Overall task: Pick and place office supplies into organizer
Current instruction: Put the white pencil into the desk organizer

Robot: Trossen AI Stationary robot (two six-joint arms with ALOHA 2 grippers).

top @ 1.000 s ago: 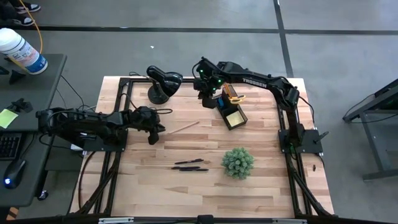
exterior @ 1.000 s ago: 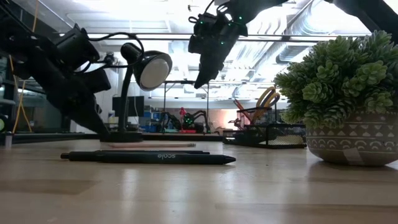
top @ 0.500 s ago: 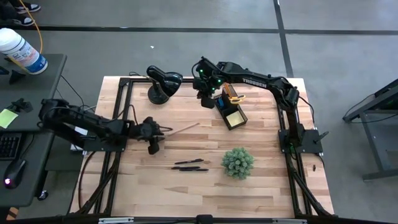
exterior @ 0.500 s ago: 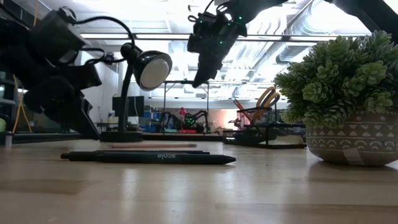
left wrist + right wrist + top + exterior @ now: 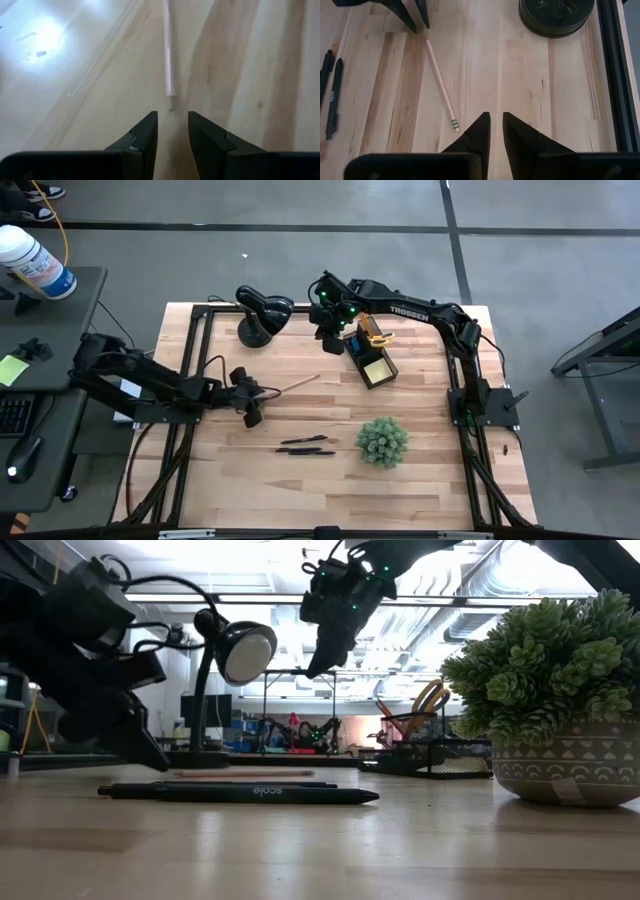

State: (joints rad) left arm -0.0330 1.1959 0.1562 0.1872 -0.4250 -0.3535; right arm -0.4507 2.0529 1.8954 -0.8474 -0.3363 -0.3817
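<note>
A wooden pencil [image 5: 296,384] lies flat on the table. My left gripper [image 5: 256,402] is open and low over the wood, just off the pencil's left end [image 5: 170,102], which sits ahead of the gap between the fingers [image 5: 172,120]. My right gripper [image 5: 330,345] hangs in the air, slightly open, beside the black organizer [image 5: 371,358], above the pencil's eraser end [image 5: 455,125]. Yellow-handled scissors [image 5: 430,695] stand in the organizer, and a yellow sticky-note pad [image 5: 376,368] lies in its tray. Two black pens [image 5: 306,445] lie side by side nearer the near edge.
A black desk lamp [image 5: 260,315] stands at the far left, its base [image 5: 556,14] close to the pencil. A round green plant in a pot [image 5: 382,440] stands right of the pens. Bare wood stretches between the pencil and the pens [image 5: 240,793].
My left gripper has moved a little toward the table's near edge and has dipped lower, coming down at the pencil's left end as its arm stretches out. The right arm, the pencil and the pens have stayed put.
</note>
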